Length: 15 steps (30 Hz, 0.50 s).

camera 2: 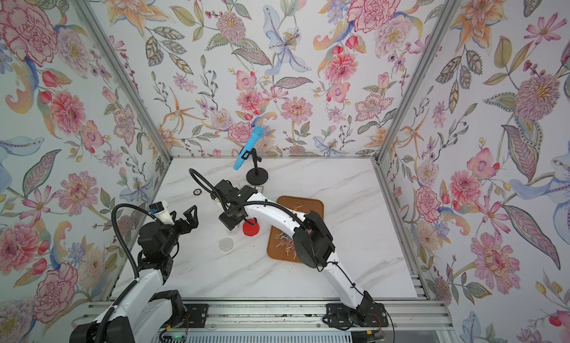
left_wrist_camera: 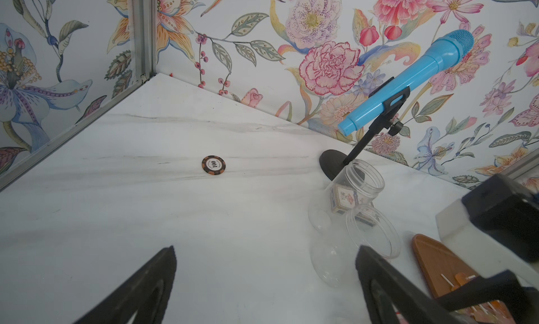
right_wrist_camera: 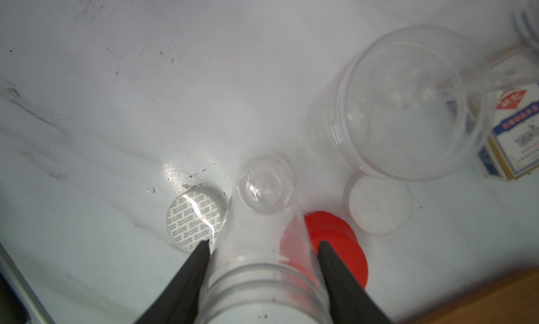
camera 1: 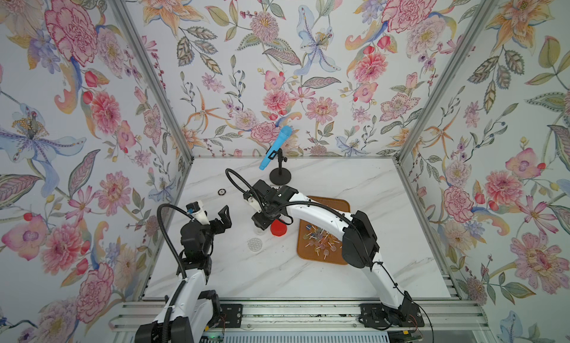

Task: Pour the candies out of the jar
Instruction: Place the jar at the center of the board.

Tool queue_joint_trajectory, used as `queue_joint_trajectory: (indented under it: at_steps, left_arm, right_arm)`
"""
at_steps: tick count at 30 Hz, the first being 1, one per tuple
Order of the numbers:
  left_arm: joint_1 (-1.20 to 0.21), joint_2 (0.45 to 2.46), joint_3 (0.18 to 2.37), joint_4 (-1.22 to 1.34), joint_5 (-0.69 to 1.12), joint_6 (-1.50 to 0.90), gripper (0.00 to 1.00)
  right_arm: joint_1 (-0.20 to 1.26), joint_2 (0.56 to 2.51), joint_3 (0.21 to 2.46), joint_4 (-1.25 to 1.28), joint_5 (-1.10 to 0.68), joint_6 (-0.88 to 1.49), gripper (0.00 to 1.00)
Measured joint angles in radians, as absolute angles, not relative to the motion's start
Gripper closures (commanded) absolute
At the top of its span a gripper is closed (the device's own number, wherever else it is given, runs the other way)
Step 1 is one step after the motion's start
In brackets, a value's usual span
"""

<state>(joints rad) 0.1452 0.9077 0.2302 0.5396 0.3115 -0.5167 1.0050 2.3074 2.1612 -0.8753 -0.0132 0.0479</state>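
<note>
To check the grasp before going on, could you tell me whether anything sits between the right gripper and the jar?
Nothing visible does: the right gripper has a finger against each side of the clear jar. The red lid and the foil seal lie beside it, outside the grip.

Bright, even, diffuse light; only faint soft shadows on the table (camera 1: 354, 184). Right wrist view: glare streak across the seal disc (right_wrist_camera: 194, 217), jar (right_wrist_camera: 256, 249) just beside the disc blurred. Top views bow at edges.
</note>
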Motion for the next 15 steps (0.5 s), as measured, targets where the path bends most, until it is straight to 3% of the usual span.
queue_joint_trajectory:
  at_steps: [12, 15]
  left_arm:
    - [0.145, 0.897, 0.232, 0.524, 0.311, -0.513, 0.01]
    - [0.145, 0.897, 0.232, 0.516, 0.311, -0.513, 0.01]
  right_arm:
    - [1.006, 2.376, 2.275, -0.939, 0.043, 0.03, 0.54]
    - [1.007, 2.385, 2.289, -0.947, 0.043, 0.03, 0.46]
